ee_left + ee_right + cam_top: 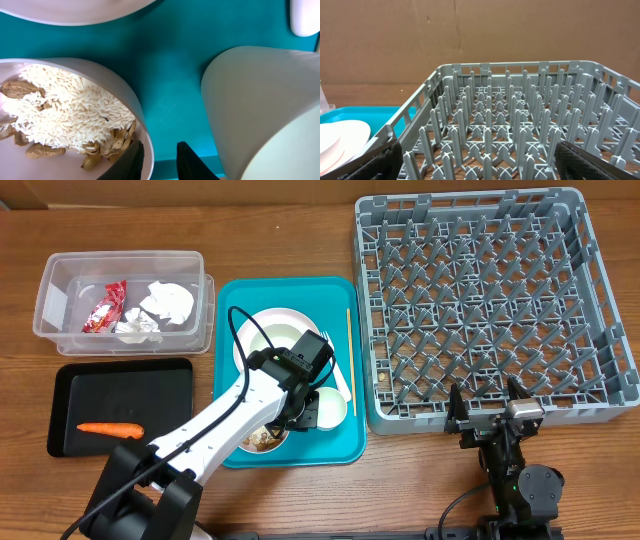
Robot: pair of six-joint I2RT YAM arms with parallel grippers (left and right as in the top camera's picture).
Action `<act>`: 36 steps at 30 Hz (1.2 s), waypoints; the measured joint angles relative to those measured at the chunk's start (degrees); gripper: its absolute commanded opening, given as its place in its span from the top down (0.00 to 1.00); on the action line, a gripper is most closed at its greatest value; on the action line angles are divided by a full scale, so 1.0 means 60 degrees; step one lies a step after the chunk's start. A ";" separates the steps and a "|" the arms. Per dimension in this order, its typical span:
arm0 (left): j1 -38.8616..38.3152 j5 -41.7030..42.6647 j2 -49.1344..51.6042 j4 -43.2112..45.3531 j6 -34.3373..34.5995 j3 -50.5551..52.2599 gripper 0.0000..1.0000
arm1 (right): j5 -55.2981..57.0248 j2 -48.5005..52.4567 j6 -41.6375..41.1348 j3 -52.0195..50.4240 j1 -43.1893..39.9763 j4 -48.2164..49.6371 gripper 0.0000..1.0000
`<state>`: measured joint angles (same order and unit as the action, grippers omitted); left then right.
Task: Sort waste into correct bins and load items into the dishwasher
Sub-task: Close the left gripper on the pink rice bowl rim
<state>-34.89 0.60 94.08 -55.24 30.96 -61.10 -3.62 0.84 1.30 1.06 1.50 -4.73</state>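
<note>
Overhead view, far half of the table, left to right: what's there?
wrapper → napkins → plate → stick → rack

Lab-style robot test bench: wooden table (pixel 290 230), plain brown board backdrop (pixel 470 30), dish rack (pixel 490 300) staged on tabletop.

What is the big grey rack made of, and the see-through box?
The grey rack looks like hard moulded plastic with a dull finish: one even colour, its lattice and pegs seemingly formed in one piece. The see-through box looks like clear, slightly shiny plastic: the red wrapper and napkins show through its walls.
</note>
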 measured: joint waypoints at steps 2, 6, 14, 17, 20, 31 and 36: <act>0.0000 -0.0004 0.0000 0.0000 0.0004 0.0000 0.75 | 0.0000 0.0000 -0.0007 0.0000 0.0000 0.0000 0.00; 0.0000 -0.0004 0.0000 0.0000 0.0025 0.0000 0.75 | 0.0000 0.0000 -0.0007 0.0000 0.0000 -0.0007 0.00; 0.0000 -0.0004 0.0076 0.0000 0.0044 0.0000 0.72 | 0.0000 0.0000 -0.0004 0.0000 0.0000 -0.0004 0.00; 0.0000 -0.0011 0.0095 0.0000 0.0069 0.0000 0.71 | -0.0004 0.0000 0.0000 0.0000 0.0000 -0.0004 0.00; 0.0000 -0.0044 0.0095 0.0004 0.0073 0.0000 0.71 | 0.0004 0.0000 -0.0004 0.0000 0.0000 0.0000 0.00; 0.0000 -0.0226 0.0102 0.0117 0.0321 0.0237 0.72 | 0.0000 0.0000 0.0000 0.0000 0.0000 0.0004 0.00; 0.0000 -0.0255 0.0102 0.0157 0.0331 0.0280 0.69 | -0.0004 0.0000 -0.0004 0.0000 0.0000 0.0004 0.00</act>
<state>-34.89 -0.93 94.70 -54.30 32.95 -59.42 -3.64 0.84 1.28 1.06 1.50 -4.71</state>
